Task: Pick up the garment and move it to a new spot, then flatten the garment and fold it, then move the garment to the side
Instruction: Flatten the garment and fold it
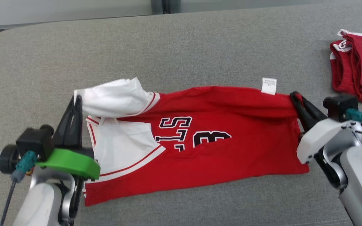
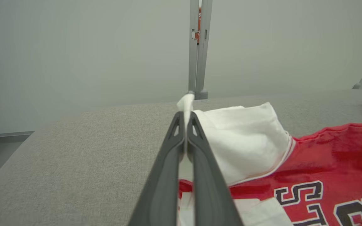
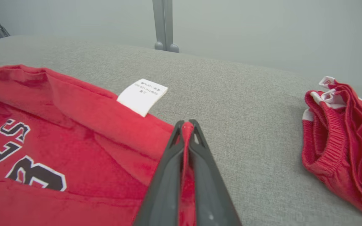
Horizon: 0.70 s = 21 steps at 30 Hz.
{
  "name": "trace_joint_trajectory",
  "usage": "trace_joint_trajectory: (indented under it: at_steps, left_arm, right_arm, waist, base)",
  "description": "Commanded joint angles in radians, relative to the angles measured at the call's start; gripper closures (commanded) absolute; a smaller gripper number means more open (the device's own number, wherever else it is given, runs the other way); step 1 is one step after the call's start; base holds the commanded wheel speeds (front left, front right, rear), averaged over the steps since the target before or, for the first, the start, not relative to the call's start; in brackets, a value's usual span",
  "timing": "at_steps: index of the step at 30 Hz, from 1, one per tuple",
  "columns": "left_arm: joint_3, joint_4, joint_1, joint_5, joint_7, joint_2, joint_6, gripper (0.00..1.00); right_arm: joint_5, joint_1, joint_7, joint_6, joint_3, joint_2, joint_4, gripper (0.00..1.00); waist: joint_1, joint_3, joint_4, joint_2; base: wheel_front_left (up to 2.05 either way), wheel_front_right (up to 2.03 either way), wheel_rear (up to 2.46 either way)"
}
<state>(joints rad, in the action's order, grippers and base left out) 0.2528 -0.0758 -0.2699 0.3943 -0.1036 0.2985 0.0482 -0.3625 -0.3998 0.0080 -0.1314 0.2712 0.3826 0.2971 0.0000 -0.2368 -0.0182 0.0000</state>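
The garment (image 1: 218,131) is a red jersey with white sleeves and black lettering, spread across the grey table. My left gripper (image 1: 77,100) is shut on the far white sleeve at the garment's left end; in the left wrist view white cloth (image 2: 185,103) pokes out between the closed fingertips. My right gripper (image 1: 295,97) is shut on the red hem corner at the garment's right end; in the right wrist view red fabric (image 3: 187,128) is pinched between the fingers. A white care label (image 1: 269,85) sticks up at the far edge near the right gripper.
A pair of red shorts (image 1: 358,72) with white trim lies bunched at the far right of the table, also seen as red shorts (image 3: 341,141) in the right wrist view. The grey table (image 1: 181,47) stretches bare behind the garment. A grey post (image 2: 200,47) stands beyond the far edge.
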Motion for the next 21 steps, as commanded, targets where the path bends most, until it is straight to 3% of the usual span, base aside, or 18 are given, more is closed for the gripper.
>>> trace_joint_trajectory:
  at_steps: [1,9,19,20,21]
  left_arm:
    - [-0.003,0.026,0.05,0.017,-0.002,0.0,0.013,1.0]
    - [0.02,0.105,0.246,0.032,0.006,-0.013,0.046,1.0]
    - [0.045,0.021,0.295,0.056,-0.029,-0.048,0.044,1.0]
    - [0.045,0.016,0.297,0.061,-0.032,-0.051,0.043,1.0]
    - [0.045,0.009,0.299,0.066,-0.038,-0.052,0.041,0.96]
  right_arm:
    - [0.012,0.053,0.01,0.002,-0.022,-0.01,-0.032,1.0]
    - [0.063,0.25,0.06,0.002,-0.131,-0.064,-0.151,1.0]
    - [0.106,0.304,0.054,0.002,-0.178,-0.105,-0.166,1.0]
    - [0.106,0.306,0.049,0.002,-0.182,-0.109,-0.165,0.88]
    - [0.11,0.311,0.045,0.002,-0.184,-0.113,-0.165,0.6]
  waist:
    - [0.0,0.022,0.005,0.0]
    - [0.0,0.042,0.013,0.0]
    - [0.0,0.043,0.013,0.0]
    - [0.0,0.043,0.013,0.0]
    - [0.0,0.043,0.013,0.0]
  base:
    - [0.0,0.0,0.0]
    - [0.0,0.0,0.0]
    - [0.0,0.0,0.0]
    - [0.0,0.0,0.0]
    - [0.0,0.0,0.0]
